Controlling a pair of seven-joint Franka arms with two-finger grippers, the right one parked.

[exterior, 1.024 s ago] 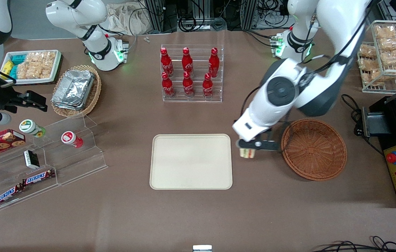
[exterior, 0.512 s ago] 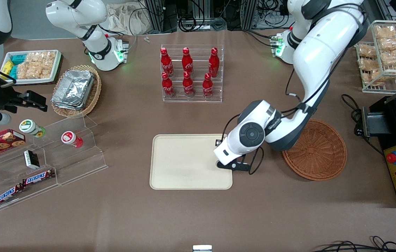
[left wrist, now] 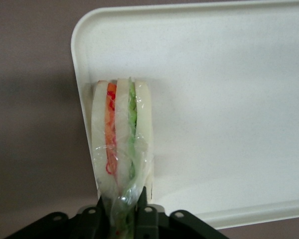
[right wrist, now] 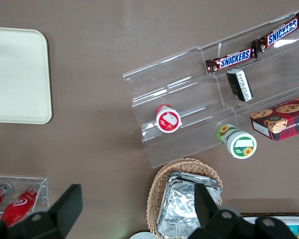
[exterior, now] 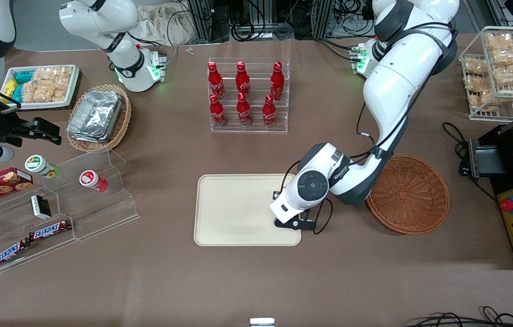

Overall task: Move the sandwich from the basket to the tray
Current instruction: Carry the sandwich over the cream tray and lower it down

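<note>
- Pinched in the left arm's black two-finger hand [left wrist: 123, 211]: the small triangular sandwich [left wrist: 122, 149] of pale bread wrapped in clear film, gripped at its narrow end, fingers on either side of it.
- Long axis of the sandwich running straight out from the hand, cut edge facing the wrist camera with the orange and red layer beside the green one, bread slices standing on edge rather than lying flat.
- Key relation, taking the large flat cream-coloured rectangular tray [exterior: 238, 209] as landmark: sandwich just inside the tray's rim, close to a rounded corner, at the end of the tray that faces the round reddish-brown woven wicker basket [exterior: 408, 193].
- Cannot tell whether the sandwich touches the tray floor or hangs just above it; only a faint shadow beside it on the cream surface.
- Basket now holding nothing visible, sitting on the brown tabletop [exterior: 256, 281] beside the tray toward the working arm's end.
- In the front view, the hand [exterior: 293, 223] low over the tray's corner nearest the basket and farther from the front camera, the sandwich itself hidden under the white wrist.
- Arm pose: upper links reaching down over the basket's edge, forearm bent, wrist angled down toward the tray.
- Judgement: carrying done, release just starting; little margin to the rim, so a small shift farther in over the tray looks safer before letting go fully.
</note>
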